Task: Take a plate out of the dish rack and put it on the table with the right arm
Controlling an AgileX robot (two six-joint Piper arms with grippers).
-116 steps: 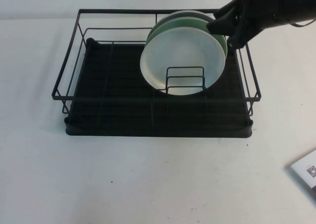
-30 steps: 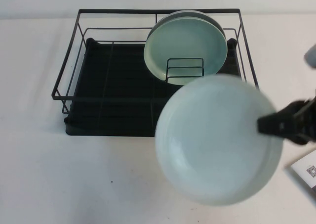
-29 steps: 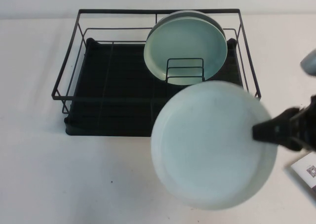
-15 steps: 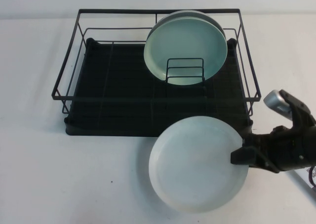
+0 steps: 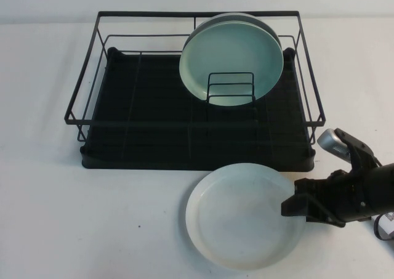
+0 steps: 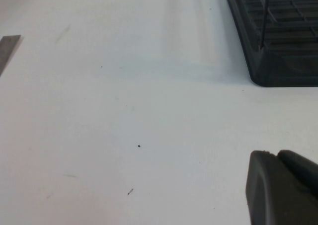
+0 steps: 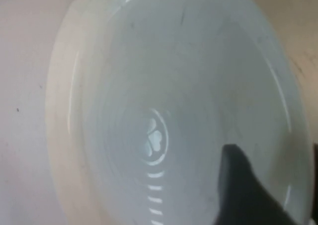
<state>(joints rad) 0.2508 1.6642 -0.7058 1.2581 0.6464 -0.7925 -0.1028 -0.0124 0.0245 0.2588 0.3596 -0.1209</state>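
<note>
The white plate (image 5: 243, 214) is seen lying flat on the table (image 5: 92, 223), just near of the dish rack (image 5: 194, 88). The right gripper (image 5: 294, 206) is found at the plate's right rim. Whether its fingers are let go cannot be told. The left gripper (image 6: 280, 187) is held over bare table, left of the rack; it is shut on nothing.

I see even, diffuse overhead light on the plain white table (image 5: 92, 230), bright but free of glare. The black wire-frame dish rack (image 5: 194, 88) casts a faint, soft-edged shadow along its left side. The round white plate (image 7: 164, 111) fills my right wrist view, close and blurred, its centre emblem smeared. My left wrist view is sharper, with tiny specks clearly resolved.
</note>
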